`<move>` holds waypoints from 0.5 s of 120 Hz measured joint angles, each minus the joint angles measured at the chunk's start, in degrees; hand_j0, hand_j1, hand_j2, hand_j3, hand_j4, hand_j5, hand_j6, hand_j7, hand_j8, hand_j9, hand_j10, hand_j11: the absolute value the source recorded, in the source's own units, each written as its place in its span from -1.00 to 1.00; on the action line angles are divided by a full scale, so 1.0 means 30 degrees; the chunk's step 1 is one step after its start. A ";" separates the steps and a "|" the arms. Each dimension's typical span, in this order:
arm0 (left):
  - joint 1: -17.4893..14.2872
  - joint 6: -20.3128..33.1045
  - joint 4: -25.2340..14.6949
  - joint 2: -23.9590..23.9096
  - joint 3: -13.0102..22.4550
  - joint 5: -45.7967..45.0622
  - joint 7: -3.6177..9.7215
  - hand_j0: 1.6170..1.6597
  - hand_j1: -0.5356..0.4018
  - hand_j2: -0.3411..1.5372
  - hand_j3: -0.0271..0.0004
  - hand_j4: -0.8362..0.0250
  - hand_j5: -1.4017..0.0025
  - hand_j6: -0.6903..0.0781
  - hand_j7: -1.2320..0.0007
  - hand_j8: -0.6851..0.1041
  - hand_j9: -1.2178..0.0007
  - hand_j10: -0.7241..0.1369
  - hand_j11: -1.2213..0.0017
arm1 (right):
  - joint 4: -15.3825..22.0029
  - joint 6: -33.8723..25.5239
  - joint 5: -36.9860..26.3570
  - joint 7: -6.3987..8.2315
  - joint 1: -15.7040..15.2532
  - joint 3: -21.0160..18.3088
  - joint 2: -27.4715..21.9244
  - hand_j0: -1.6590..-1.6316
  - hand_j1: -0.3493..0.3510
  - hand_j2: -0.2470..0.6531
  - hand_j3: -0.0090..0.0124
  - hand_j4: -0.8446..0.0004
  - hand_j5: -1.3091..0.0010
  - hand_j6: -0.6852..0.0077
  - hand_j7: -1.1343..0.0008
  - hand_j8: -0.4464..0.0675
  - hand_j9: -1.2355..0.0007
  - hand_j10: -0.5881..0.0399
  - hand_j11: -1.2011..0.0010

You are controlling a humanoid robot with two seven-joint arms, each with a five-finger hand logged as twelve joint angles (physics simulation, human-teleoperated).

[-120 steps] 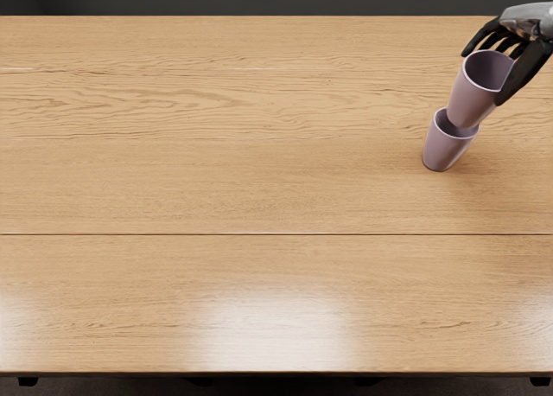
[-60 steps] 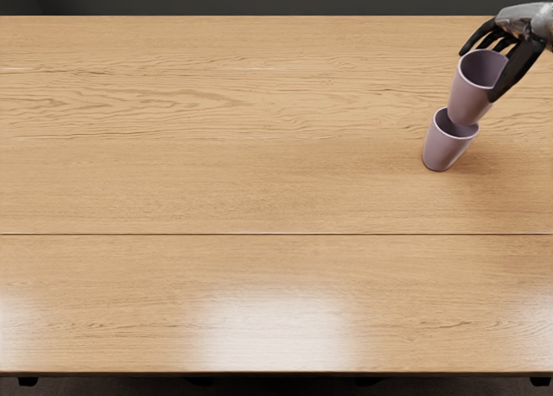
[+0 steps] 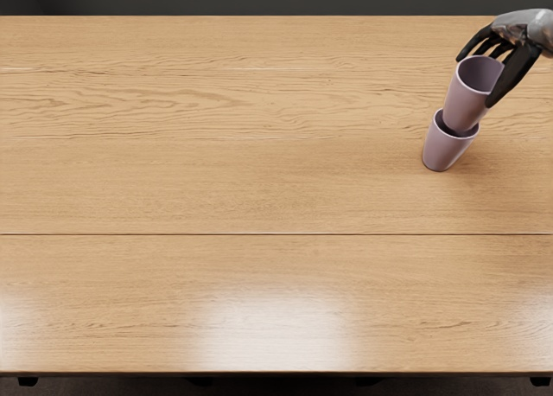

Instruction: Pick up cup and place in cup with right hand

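"At the far right of the table [image 3: 259, 188], where is the carried cup [image 3: 465, 106] held?"

"Right over the standing cup [image 3: 442, 150], its base seen at that cup's mouth. Whether the rim is touched, or how deep the base is sunk, cannot be told from this angle."

"And how is it gripped by the right hand [image 3: 522, 31]?"

"Between the thumb [image 3: 514, 74] and the fingers [image 3: 473, 43], which are partly closed about its upper part; the far contacts are hidden."

"What is most to be feared?"

"A snag, probably. If the base is lowered off centre, the lower rim may be caught, and the standing cup could be tipped or pushed along, since it is steadied by no hand."

"And at release?"

"If the grip is loosened too soon, the upper cup may be dropped askew; if the thumb is dragged on the wall, it may be pulled out again."
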 joint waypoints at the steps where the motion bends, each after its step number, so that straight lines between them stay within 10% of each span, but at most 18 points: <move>1: 0.0000 0.0000 -0.0001 0.0000 0.0000 0.0000 0.0000 0.92 0.89 -0.64 0.97 0.94 1.00 0.80 1.00 0.74 1.00 0.68 1.00 | 0.0004 0.0003 0.0012 -0.0001 -0.0005 0.0001 0.0000 -0.93 0.28 -0.33 -0.11 0.03 0.17 -0.01 0.05 -0.54 0.11 -0.42 0.09; 60: 0.0000 0.0000 0.0006 0.0000 -0.0003 0.0000 0.0000 0.92 0.89 -0.64 0.97 0.94 1.00 0.80 1.00 0.74 1.00 0.68 1.00 | -0.0086 0.0004 0.0166 0.0067 -0.0405 0.0018 0.0058 -0.93 0.28 -0.34 -0.12 0.04 0.18 -0.02 0.06 -0.57 0.12 -0.41 0.10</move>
